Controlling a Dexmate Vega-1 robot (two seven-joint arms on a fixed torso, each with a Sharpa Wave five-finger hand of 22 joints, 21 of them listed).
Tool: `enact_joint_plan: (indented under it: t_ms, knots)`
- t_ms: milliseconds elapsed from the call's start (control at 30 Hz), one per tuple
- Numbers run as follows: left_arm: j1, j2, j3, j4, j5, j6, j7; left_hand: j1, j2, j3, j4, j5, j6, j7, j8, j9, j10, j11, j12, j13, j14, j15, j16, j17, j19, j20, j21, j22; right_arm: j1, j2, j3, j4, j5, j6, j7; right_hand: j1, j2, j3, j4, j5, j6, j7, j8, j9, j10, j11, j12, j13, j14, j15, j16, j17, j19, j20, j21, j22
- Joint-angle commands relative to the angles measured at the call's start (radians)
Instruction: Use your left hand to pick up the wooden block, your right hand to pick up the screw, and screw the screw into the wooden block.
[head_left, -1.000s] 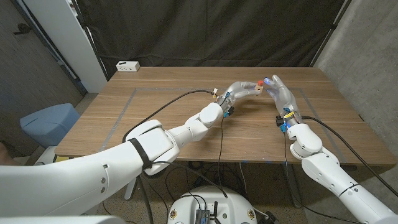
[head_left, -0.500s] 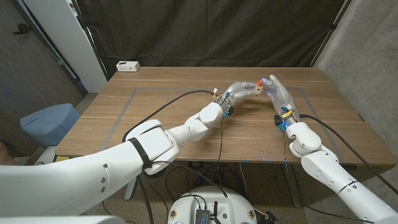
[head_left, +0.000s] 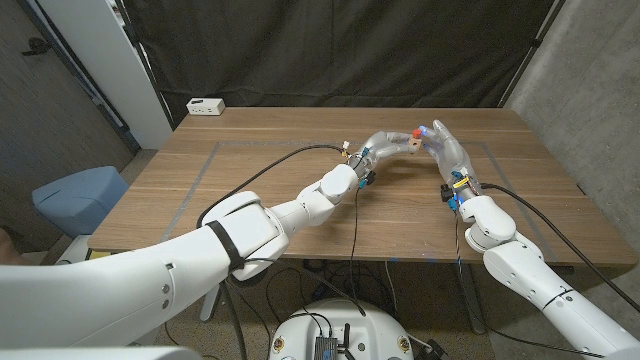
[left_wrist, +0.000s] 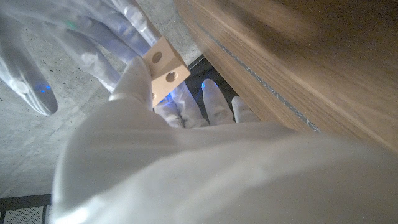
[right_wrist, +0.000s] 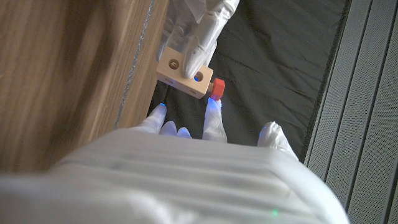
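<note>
Head view shows both hands meeting above the far middle of the wooden table (head_left: 250, 185), where the left hand (head_left: 383, 143) grips the wooden block (head_left: 412, 144) in its fingertips and the right hand (head_left: 447, 150) is open by the red screw (head_left: 418, 133) in the block. Right wrist view shows the block held clear of the tabletop with 2 round holes facing the camera (the red screw head sits at one end of it), the right hand's fingertips (right_wrist: 212, 107) spread open near the screw.
</note>
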Motion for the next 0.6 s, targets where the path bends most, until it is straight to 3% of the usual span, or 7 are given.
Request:
enact_joint_plan:
  t_ms: [33, 600]
  knots:
    - [-0.001, -0.002, 0.002, 0.001, -0.002, 0.005, 0.0, -0.043, 0.052, 0.048, 0.043, 0.007, 0.017, -0.005, 0.009, 0.005, 0.006, -0.002, 0.002, 0.004, 0.004, -0.099, 0.002, 0.002, 0.005, 0.001, 0.002, 0.005, -0.009, -0.001, 0.002, -0.002, 0.005, 0.005, -0.008, -0.003, 0.001, 0.006, -0.001, 0.002, 0.018, -0.001, 0.008, 0.004, 0.007, -0.005, 0.006, 0.002, -0.007, 0.0, 0.005, 0.003, 0.004, -0.001, 0.004, 0.003]
    - [0.002, -0.003, 0.003, 0.001, 0.0, -0.008, -0.001, -0.046, 0.052, 0.048, 0.044, 0.007, 0.024, -0.003, 0.012, 0.005, 0.011, -0.003, 0.005, 0.004, 0.009, -0.101, 0.003, 0.002, 0.006, 0.0, 0.002, 0.005, -0.034, -0.001, 0.014, -0.02, 0.005, 0.012, -0.024, 0.0, 0.002, 0.011, -0.006, 0.002, 0.055, 0.009, 0.016, 0.004, 0.034, -0.018, 0.014, 0.002, 0.009, -0.003, 0.011, 0.0, 0.012, 0.001, 0.008, 0.003]
